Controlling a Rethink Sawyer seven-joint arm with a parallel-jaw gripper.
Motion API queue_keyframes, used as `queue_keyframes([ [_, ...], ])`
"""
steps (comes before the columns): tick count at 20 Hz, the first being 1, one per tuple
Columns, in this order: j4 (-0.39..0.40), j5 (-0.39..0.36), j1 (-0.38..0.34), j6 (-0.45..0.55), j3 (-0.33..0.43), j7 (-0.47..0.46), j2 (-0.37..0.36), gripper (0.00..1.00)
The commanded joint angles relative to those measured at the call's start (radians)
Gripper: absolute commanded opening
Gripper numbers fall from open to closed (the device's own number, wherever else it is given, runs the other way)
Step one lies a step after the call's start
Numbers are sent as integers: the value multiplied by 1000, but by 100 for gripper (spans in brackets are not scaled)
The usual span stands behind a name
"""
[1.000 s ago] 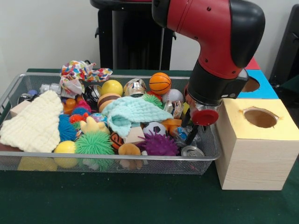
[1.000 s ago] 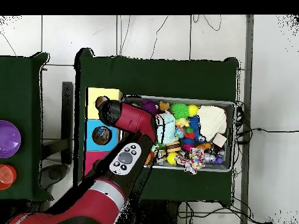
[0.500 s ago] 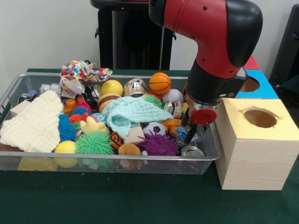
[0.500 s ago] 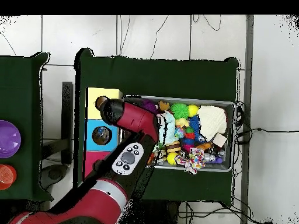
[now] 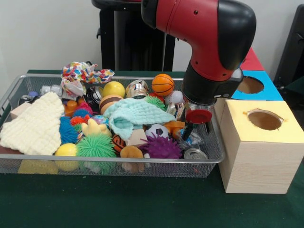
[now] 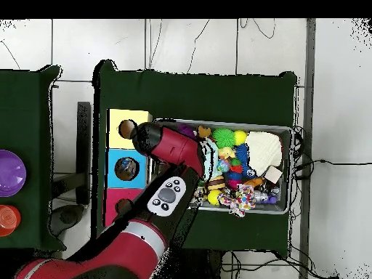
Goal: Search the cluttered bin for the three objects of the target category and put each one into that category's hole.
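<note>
Front view: the red and black arm (image 5: 209,38) comes down over the 3 o'clock end of the wire mesh bin (image 5: 28,164) on the green table cloth (image 5: 142,204). Its gripper (image 5: 191,134) hangs low among the clutter there; its fingers are spread and pinch nothing. Just at 6 o'clock of it lies a silver metal can (image 5: 195,154), with a purple spiky ball (image 5: 160,147) at 9 o'clock of that. A mint green knitted cloth (image 5: 135,114) lies mid-bin, an orange basketball (image 5: 162,84) at 12 o'clock of it, and a cream knitted cloth (image 5: 35,124) at the bin's 9 o'clock end. A wooden box with a yellow top and round hole (image 5: 264,120) stands just beside the bin at 3 o'clock, a blue-topped box (image 5: 266,90) behind it. Which things are the target category cannot be told.

Overhead view: the arm (image 6: 171,149) covers the bin's (image 6: 287,211) 9 o'clock end beside the yellow box (image 6: 131,120).
</note>
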Motion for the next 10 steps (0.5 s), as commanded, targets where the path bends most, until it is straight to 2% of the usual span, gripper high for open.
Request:
queue_keyframes([
  [1,32,10,-25,17,159,143,76,100],
  [6,37,18,-35,16,185,122,88,100],
  [10,36,38,-30,-118,192,137,120,100],
])
